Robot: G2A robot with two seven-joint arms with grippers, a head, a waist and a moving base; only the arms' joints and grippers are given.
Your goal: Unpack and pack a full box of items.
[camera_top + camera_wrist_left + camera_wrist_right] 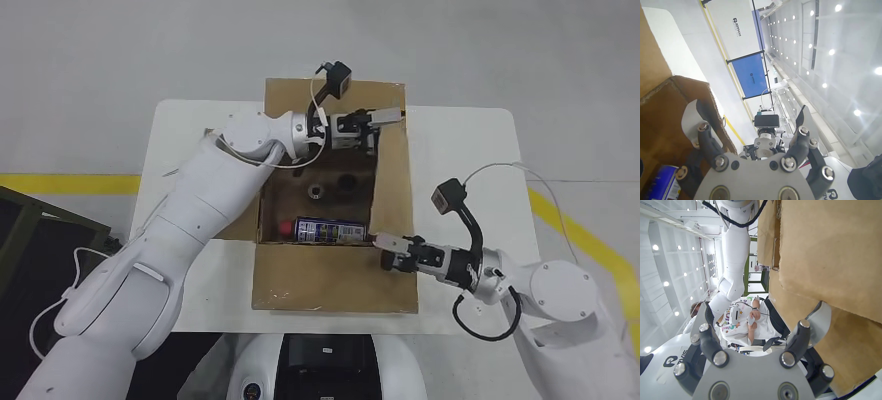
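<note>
An open cardboard box (392, 200) stands mid-table with its flaps folded out. Inside lies a blue and black spray can (330, 230), with two dark round items (318, 190) farther back. My left gripper (387, 114) is at the far end of the box's right flap. In the left wrist view the left gripper (749, 106) is open, one finger on the inner side of a cardboard flap (677, 106), the can (668, 180) below. My right gripper (381, 240) is at the near end of the same flap. It is open (762, 305), one finger against the cardboard (829, 266).
The white table (460, 140) has bare room on both sides of the box. The near flap (330, 280) lies flat toward the table's front edge, the far flap (290, 95) reaches over the back edge. Yellow floor tape runs past both table sides.
</note>
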